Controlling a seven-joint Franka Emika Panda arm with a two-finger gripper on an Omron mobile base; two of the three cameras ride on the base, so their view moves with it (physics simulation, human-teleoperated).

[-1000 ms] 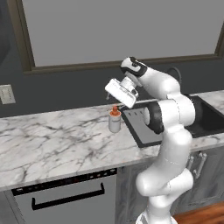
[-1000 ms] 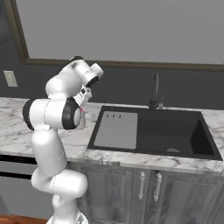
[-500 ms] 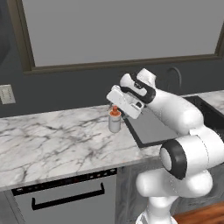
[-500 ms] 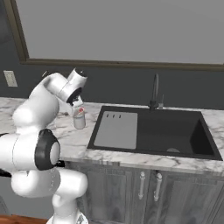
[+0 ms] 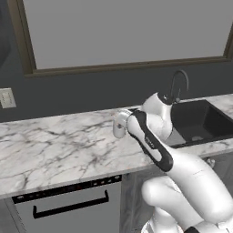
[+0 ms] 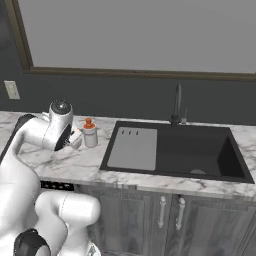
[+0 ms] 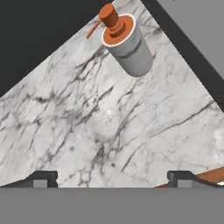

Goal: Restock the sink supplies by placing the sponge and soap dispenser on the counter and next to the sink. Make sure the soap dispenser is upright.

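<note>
The soap dispenser (image 6: 90, 133) is seen standing upright on the counter (image 6: 75, 162), just left of the sink (image 6: 200, 152) and near the basin's pale flat drain area (image 6: 132, 148). Its pale grey body and orange pump head are shown clearly in the hand view (image 7: 124, 41), where bare marble lies all around it and nothing is touching it. In the left base view the bottle (image 5: 119, 129) is largely covered by the arm, and only part of its pale body is made out beside the forearm.

The gripper (image 7: 111, 177) is held with its fingers spread wide apart, and nothing is gripped between them. Veined marble is seen in the gap between the two dark fingertips (image 7: 41, 178), and the dispenser is well apart from them, toward the far side of that view. In the right base view the hand (image 6: 74, 140) is seen low over the counter, just left of the dispenser and not in contact with it.

The curved dark faucet (image 6: 177, 104) rises at the far edge of the sink. A wall outlet (image 6: 11, 89) is fixed to the dark wall on the far left, below the window frame (image 6: 135, 74).
</note>
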